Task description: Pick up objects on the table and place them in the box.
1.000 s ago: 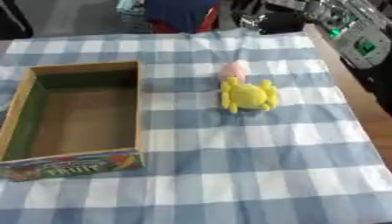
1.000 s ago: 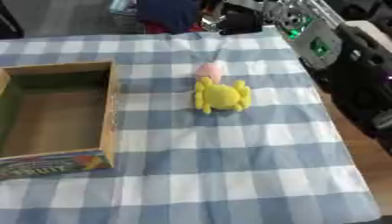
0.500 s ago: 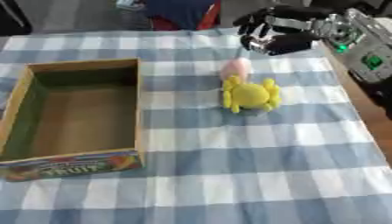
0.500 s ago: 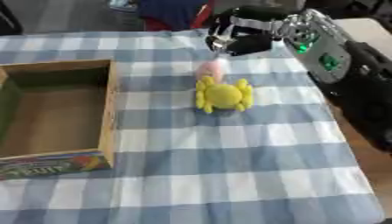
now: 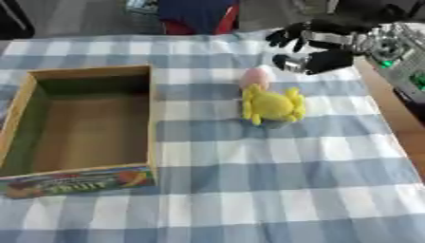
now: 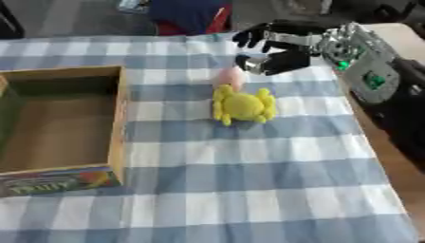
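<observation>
A yellow plush toy (image 5: pixel 272 105) with a separate pink object behind it lies on the blue checked tablecloth, right of the middle. An open cardboard box (image 5: pixel 81 124) with a printed fruit label on its near side stands at the left, nothing inside it. My right hand (image 6: pixel 276 48) reaches in from the upper right and hovers just beyond and to the right of the pink object, fingers spread and thumb apart, holding nothing. My left hand shows in neither view.
The table's right edge (image 5: pixel 390 110) runs well to the right of the toy, with my arm's silver and green parts (image 6: pixel 363 61) above it. A dark blue and red object (image 5: pixel 198 14) sits beyond the far edge.
My right hand has come in from the upper right corner and moved down toward the table. Toy and box have not moved.
</observation>
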You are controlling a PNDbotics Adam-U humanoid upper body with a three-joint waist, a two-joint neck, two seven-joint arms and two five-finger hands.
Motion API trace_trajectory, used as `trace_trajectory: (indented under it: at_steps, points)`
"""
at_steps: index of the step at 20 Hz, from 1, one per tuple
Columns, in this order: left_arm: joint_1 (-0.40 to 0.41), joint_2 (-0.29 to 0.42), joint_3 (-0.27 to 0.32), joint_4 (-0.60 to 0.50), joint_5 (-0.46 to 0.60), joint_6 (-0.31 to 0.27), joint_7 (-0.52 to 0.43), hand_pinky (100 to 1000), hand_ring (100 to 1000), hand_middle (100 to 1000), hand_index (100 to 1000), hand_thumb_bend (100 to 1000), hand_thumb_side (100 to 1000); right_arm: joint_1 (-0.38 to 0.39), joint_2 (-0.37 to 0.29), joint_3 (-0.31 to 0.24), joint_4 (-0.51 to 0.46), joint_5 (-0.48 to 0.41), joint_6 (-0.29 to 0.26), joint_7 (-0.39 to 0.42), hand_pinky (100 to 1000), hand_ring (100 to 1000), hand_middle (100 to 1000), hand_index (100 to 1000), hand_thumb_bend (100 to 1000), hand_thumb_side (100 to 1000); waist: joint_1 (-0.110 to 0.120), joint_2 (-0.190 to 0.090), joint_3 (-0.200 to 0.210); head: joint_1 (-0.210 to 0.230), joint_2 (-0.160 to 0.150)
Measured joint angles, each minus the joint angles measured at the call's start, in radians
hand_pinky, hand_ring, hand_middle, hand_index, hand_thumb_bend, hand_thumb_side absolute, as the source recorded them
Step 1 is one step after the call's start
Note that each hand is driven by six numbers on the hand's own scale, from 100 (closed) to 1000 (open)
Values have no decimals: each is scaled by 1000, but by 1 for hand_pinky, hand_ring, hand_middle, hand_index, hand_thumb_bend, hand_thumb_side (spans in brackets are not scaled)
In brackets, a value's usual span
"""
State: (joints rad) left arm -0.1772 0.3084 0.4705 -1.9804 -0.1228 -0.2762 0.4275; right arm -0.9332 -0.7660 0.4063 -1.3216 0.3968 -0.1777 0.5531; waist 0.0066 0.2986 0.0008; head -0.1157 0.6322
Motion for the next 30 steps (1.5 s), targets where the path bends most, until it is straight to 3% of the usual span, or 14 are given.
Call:
trace_trajectory:
  at_steps: [4,8,23,30]
  points:
    - [0,0,0,0,0,0,0,376,597,535,832,444,567,11,-4,0,3,28,-20,7,801,927,932,1000,465,978,-2,0,0,0,0]
    - [-1,0,0,0,0,2,-2,375,596,535,832,443,566,22,-4,0,3,36,-40,24,802,927,933,1000,478,969,-2,2,0,0,0]
    - [-8,0,0,0,0,4,-4,375,596,534,833,442,564,88,-13,7,-23,55,-39,53,786,913,912,1000,396,877,-3,9,0,-1,0]
    - [-8,-1,0,0,2,4,-4,375,598,534,833,442,563,90,-8,15,-32,121,-58,10,766,894,885,1000,405,878,-3,12,5,-1,0]
